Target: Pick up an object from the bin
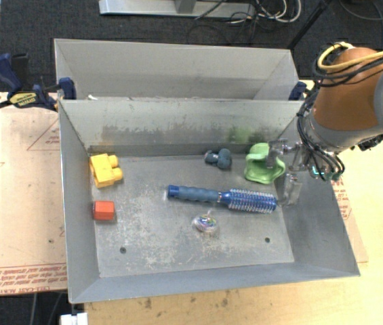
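My gripper (290,189) hangs low at the bin's right side, close to the sloping right wall. Just left of it lies a light green plastic piece (261,165), near the gripper but with nothing gripping it. The bristle end of a blue hairbrush (222,198) lies on the floor right beside the gripper's lower end, and its handle points left. I see nothing held by the gripper.
A small dark blue-grey piece (218,158) sits near the back wall. A yellow block (105,168) and a red cube (104,210) lie at the left. A small shiny pinkish trinket (206,223) rests in front of the brush. The arm's orange cover and cables hang over the right rim.
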Tool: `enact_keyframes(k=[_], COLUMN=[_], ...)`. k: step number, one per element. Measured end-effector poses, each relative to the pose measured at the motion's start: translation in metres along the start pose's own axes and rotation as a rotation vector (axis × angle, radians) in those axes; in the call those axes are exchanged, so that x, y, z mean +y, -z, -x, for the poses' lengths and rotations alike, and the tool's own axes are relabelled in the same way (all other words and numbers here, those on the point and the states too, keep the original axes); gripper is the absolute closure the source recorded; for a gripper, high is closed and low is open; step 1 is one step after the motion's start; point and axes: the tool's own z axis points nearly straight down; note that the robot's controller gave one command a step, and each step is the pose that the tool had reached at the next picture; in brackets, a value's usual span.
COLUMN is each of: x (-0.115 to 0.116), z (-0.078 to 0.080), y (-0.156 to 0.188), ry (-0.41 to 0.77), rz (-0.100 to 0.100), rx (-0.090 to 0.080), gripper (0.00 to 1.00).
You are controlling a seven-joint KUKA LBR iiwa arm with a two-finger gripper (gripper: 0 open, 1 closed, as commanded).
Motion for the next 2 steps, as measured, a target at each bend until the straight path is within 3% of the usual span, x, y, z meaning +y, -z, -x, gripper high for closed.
enact_keyframes(k=[1,2], x=[0.052,0.0489], z=[0.0067,0.0074], y=[-0.0916,-0.0882], ry=[-0.056,-0.058], rz=[0.003,0.0], rx=[-0.001,-0.005], gripper=[0.0,1.0])
